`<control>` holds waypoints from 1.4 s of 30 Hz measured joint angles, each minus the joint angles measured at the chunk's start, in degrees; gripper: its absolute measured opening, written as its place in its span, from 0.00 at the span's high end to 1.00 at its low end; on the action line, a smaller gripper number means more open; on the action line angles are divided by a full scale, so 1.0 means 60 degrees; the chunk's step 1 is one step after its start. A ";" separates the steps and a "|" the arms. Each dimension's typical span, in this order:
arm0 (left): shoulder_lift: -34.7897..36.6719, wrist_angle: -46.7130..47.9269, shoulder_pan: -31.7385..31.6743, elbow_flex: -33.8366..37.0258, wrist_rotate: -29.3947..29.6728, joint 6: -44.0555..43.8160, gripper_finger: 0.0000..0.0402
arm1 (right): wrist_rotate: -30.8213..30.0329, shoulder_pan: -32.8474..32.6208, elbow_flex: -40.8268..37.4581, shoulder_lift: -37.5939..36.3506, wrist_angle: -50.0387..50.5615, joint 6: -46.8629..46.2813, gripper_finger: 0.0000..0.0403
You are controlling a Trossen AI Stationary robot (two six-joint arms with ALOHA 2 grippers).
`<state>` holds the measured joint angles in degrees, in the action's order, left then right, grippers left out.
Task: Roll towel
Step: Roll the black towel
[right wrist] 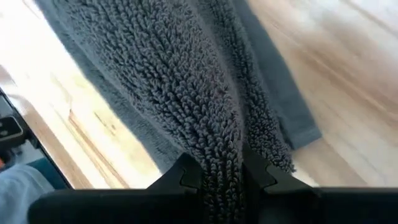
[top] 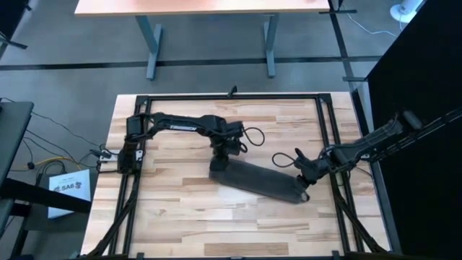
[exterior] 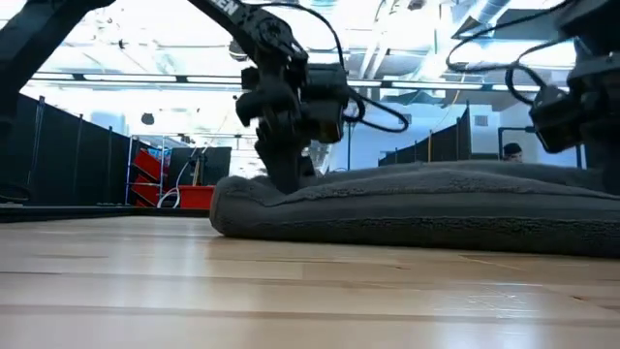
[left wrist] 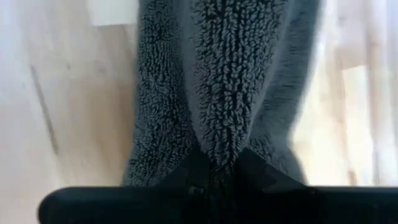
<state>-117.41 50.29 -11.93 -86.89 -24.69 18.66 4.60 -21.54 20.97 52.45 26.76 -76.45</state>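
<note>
The dark grey terry towel (top: 258, 180) lies on the wooden table as a long narrow roll, slanting from centre toward the right. It also shows in the low view (exterior: 426, 208). My left gripper (top: 222, 157) is shut on the roll's left end. My right gripper (top: 309, 172) is shut on the roll's right end. The white tag is hidden. My left gripper pinches a raised fold of the towel (left wrist: 222, 146) between its two fingers at the roll's left end, coming from above and pointing down. The roll rests on the table below it. My right gripper pinches a ridge of the towel (right wrist: 227, 155) between its two fingers at the roll's right end, slanting down from the table's right side. The cloth gathers into the fingers; the roll lies on the table.
A black metal frame (top: 326, 137) runs round the tabletop. Bare wood (top: 216, 224) lies toward the near edge and to the left. A desk (top: 209, 7) stands beyond the far edge.
</note>
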 joint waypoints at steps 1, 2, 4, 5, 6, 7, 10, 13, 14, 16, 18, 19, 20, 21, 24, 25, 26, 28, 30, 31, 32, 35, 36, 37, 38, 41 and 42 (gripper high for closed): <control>-0.0127 -0.0053 -0.0045 0.0000 -0.0056 0.0039 0.95 | 0.0110 0.0114 -0.0142 0.0006 -0.0186 0.0000 0.91; -0.0243 -0.0156 -0.0063 0.0000 -0.0070 0.0033 0.95 | 0.0191 0.0183 -0.0279 0.0004 -0.0318 -0.0005 0.91; -0.0380 -0.0307 -0.0097 0.0000 -0.0072 -0.0008 0.95 | 0.0249 0.0309 -0.0441 0.0003 -0.0462 -0.0012 0.91; -0.0421 -0.0352 -0.0105 0.0000 -0.0065 -0.0019 0.95 | 0.0285 0.0370 -0.0470 0.0003 -0.0475 -0.0005 0.91; -0.0426 -0.0376 -0.0108 0.0000 -0.0041 -0.0074 0.95 | 0.0302 0.0421 -0.0490 0.0003 -0.0457 0.0000 0.91; -0.0426 -0.0414 -0.0112 0.0000 -0.0005 -0.0140 0.95 | 0.0309 0.0491 -0.0492 0.0003 -0.0390 -0.0002 0.91; -0.0422 -0.0534 -0.0137 0.0004 0.0110 -0.0329 0.94 | 0.0342 0.0659 -0.0499 -0.0017 -0.0307 0.0288 0.88; -0.0368 -0.0571 -0.0206 0.0011 0.0187 -0.0475 0.83 | 0.0335 0.0865 -0.0517 -0.0015 -0.0245 0.0700 0.76; -0.0368 -0.0571 -0.0236 0.0011 0.0204 -0.0532 0.79 | 0.0329 0.0936 -0.0518 -0.0009 -0.0207 0.0940 0.71; -0.0368 -0.0409 -0.0319 -0.0028 0.0254 -0.0666 0.70 | 0.0295 0.1091 -0.0464 -0.0050 0.0019 0.1329 0.63; -0.0367 -0.0209 -0.0413 -0.0127 0.0317 -0.0823 0.63 | 0.0244 0.1205 -0.0327 -0.0124 0.0341 0.1697 0.57; -0.0331 -0.0166 -0.0469 -0.0167 0.0391 -0.0930 0.61 | 0.0221 0.1242 -0.0238 -0.0183 0.0536 0.1939 0.54; -0.0279 -0.0139 -0.0517 -0.0171 0.0556 -0.1028 0.59 | 0.0191 0.1260 -0.0127 -0.0236 0.0738 0.2191 0.52; -0.0239 -0.0093 -0.0559 -0.0226 0.0816 -0.1065 0.57 | 0.0095 0.1286 -0.0001 -0.0305 0.0923 0.2406 0.51; 0.0131 -0.0047 -0.0687 -0.0301 0.1713 -0.1038 0.55 | -0.0163 0.1313 0.0361 -0.0550 0.1516 0.2737 0.49; 0.0276 -0.0082 -0.0728 -0.0308 0.2015 -0.1036 0.54 | -0.0212 0.1312 0.0455 -0.0642 0.1666 0.2784 0.48; 0.0384 -0.0080 -0.0767 -0.0310 0.2269 -0.1026 0.54 | -0.0248 0.1312 0.0530 -0.0728 0.1812 0.2805 0.48; 0.0573 -0.0132 -0.0850 -0.0310 0.2527 -0.0949 0.54 | -0.0262 0.1312 0.0583 -0.0925 0.2036 0.2812 0.49; 0.0686 -0.0209 -0.0926 -0.0313 0.2558 -0.0938 0.54 | -0.0284 0.1313 0.0583 -0.1063 0.2188 0.2787 0.49; 0.0695 -0.0218 -0.0954 -0.0316 0.2558 -0.0890 0.54 | -0.0284 0.1334 0.0583 -0.1125 0.2251 0.2791 0.49; 0.0694 -0.0138 -0.0989 -0.0315 0.2556 -0.0827 0.54 | -0.0287 0.1365 0.0583 -0.1168 0.2316 0.2788 0.49; 0.0733 -0.0103 -0.1050 -0.0310 0.2550 -0.0886 0.54 | -0.0317 0.1367 0.0583 -0.1451 0.2353 0.2725 0.50; 0.0822 -0.0187 -0.1069 -0.0310 0.2546 -0.0906 0.54 | -0.0357 0.1367 0.0583 -0.1577 0.2356 0.2694 0.50; 0.0958 -0.0347 -0.1082 -0.0310 0.2525 -0.0926 0.54 | -0.0413 0.1367 0.0585 -0.1716 0.2361 0.2671 0.50; 0.1127 -0.0556 -0.1104 -0.0310 0.2517 -0.1017 0.54 | -0.0468 0.1367 0.0609 -0.1870 0.2366 0.2662 0.50; 0.1647 -0.0984 -0.1125 -0.0313 0.2485 -0.1226 0.54 | -0.0683 0.1367 0.0814 -0.2341 0.2284 0.2566 0.50; 0.1816 -0.1003 -0.1125 -0.0313 0.2485 -0.1261 0.54 | -0.0709 0.1367 0.0860 -0.2455 0.2216 0.2512 0.50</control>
<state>-106.51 44.27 -18.68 -88.77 -9.78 11.10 0.35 -13.34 26.14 37.72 40.06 -61.38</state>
